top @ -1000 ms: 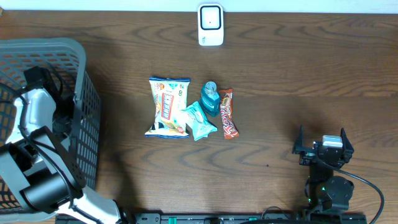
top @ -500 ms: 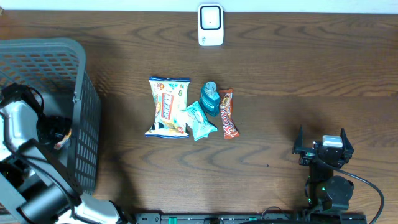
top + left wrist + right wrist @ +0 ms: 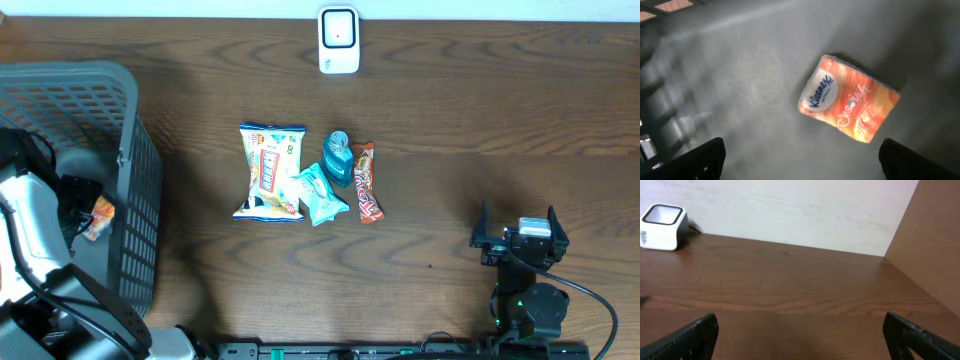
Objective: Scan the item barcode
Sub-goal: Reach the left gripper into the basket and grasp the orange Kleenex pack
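Fingers [image 3: 700, 157] of the left gripper [image 3: 802, 162] stand wide apart, with nothing between them. On my left wrist feed they frame the grey floor of the basket [image 3: 100, 90], and an orange tissue pack [image 3: 847, 100] lies flat on that floor just beyond them, apart from both tips. Its printed face is up and it sits at a slant. From overhead I see the same pack as an orange patch inside the basket, beside the black head of the left arm [image 3: 30, 235]. The basket itself stands at the left edge of the table [image 3: 450, 120].

My right gripper [image 3: 802, 340] is spread wide too and holds nothing. It rests at the near right of the table, well away from everything else, and its camera looks across bare wood toward the far wall.

I find the white scanner [image 3: 339, 40] at the far edge, about mid-table; it also shows in the far left corner of the right wrist feed.

Four more items lie in a close row at mid-table. A snack bag [image 3: 269, 172] is leftmost. A teal packet [image 3: 320, 195] touches its near right corner. A teal bottle [image 3: 338, 158] lies just beyond that packet. A brown candy bar [image 3: 366, 182] sits on the right. I cannot make out a barcode on any of them.
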`<state>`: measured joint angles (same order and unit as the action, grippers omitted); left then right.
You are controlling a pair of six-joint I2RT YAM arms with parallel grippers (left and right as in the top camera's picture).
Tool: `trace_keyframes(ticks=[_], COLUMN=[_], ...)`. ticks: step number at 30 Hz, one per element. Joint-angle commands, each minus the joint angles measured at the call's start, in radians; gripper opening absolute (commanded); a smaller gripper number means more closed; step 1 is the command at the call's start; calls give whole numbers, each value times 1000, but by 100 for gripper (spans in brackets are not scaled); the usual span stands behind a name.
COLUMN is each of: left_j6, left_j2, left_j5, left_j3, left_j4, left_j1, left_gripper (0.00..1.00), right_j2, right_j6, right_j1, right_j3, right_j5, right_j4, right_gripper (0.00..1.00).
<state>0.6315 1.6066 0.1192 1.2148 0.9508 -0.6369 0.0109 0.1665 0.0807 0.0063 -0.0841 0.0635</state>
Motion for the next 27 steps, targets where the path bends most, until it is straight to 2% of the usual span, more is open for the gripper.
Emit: trace_keyframes(ticks=[1, 5, 7, 9, 27], left_j6=[-8, -19, -89, -100, -171], left_j2=[44, 76, 90, 100, 155], left_j5=[20, 19, -47, -67, -61], left_j3=[-19, -19, -19, -19, -19], left_j4=[-7, -31, -68, -79, -124], left_j1=[-2, 0, 0, 0, 0], left_gripper=[98, 98, 98, 98, 98], right_j2=[-4, -4, -4, -4, -4], right_j6=[7, 7, 7, 7, 7], right_j1=[4, 4, 4, 4, 4], right_j3=[-1, -1, -1, -1, -1], right_j5=[-8, -8, -8, -8, -8], right_j4=[3, 3, 3, 3, 3], right_gripper=[99, 99, 99, 99, 99])
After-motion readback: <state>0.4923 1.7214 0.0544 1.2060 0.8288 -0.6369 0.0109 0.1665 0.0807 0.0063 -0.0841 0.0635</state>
